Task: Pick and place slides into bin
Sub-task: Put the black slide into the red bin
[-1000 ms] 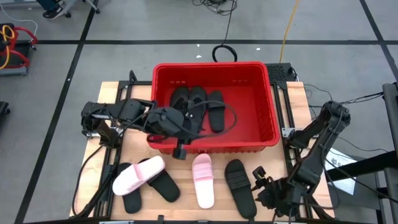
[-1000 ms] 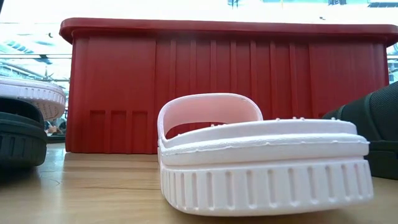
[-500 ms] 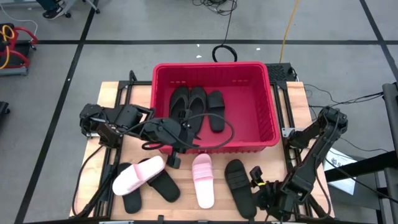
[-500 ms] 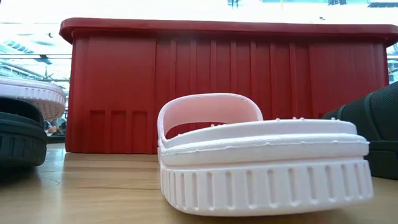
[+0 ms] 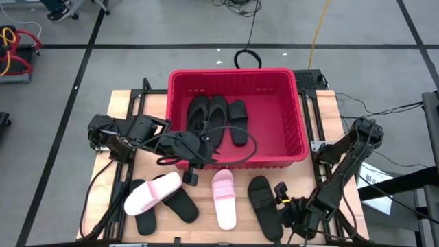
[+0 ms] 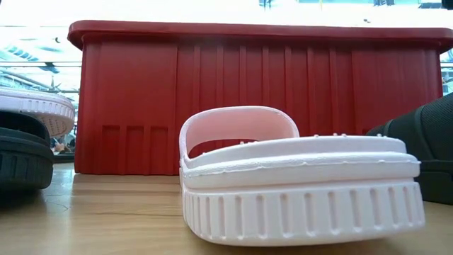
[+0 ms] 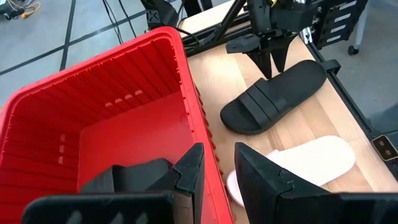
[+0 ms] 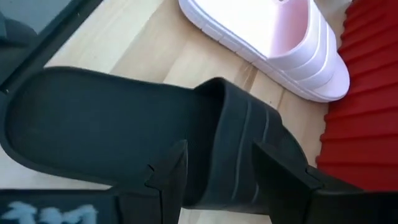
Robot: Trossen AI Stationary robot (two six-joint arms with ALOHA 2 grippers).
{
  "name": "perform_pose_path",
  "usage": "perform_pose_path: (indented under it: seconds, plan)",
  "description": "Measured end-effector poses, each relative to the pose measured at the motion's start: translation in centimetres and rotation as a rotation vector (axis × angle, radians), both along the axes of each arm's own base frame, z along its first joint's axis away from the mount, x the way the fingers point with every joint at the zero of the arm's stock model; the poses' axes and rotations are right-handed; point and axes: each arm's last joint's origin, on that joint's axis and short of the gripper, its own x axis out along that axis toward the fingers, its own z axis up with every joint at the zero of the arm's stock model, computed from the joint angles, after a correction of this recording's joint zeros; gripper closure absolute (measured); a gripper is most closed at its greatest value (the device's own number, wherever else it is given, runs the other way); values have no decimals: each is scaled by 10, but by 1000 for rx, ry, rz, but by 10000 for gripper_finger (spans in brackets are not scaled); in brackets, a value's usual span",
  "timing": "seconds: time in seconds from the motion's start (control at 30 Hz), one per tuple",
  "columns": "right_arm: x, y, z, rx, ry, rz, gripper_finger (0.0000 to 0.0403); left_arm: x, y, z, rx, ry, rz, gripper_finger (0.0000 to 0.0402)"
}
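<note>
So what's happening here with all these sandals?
A two-armed robot is putting slides into a red bin. Three black slides already lie inside. The left gripper hangs empty over the bin's near wall. The right gripper hovers open over a black slide on the table. Two pink slides and more black ones wait.

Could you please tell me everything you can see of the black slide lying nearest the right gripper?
The black slide is a flat, matte, rubbery-looking sandal with a broad ribbed strap over its end nearest the red bin. It lies sole-down on the wooden table, right of a pink slide, apart from it and outside the bin. The right gripper hangs open beside it; whether the gripper touches it is unclear.
</note>
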Motion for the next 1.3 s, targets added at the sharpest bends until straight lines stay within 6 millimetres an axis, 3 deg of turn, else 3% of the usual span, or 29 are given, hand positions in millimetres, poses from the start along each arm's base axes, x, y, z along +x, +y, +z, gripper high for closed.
perform_pose_path:
  seconds: [0.23, 0.37, 0.57, 0.7, 0.87, 1.3]
  plan:
    - [-2, -3, -7, -31, 8, 27, 234, 0, 0, 0, -42, 4, 37, 314]
    - [-2, -3, -7, -31, 8, 31, 234, -7, -2, -7, -111, 97, 101, 314]
    - [-2, -2, -7, -28, 7, 30, 234, -31, -16, -20, -177, 295, 268, 314]
    - [-2, -2, -7, -28, 6, 30, 234, -39, -26, -21, -202, 300, 345, 314]
    - [-2, -2, -8, -24, -1, 35, 234, -46, -41, -21, -183, 289, 319, 314]
    - [-9, -16, -44, -83, -14, 101, 234, -47, -42, -21, -176, 272, 339, 314]
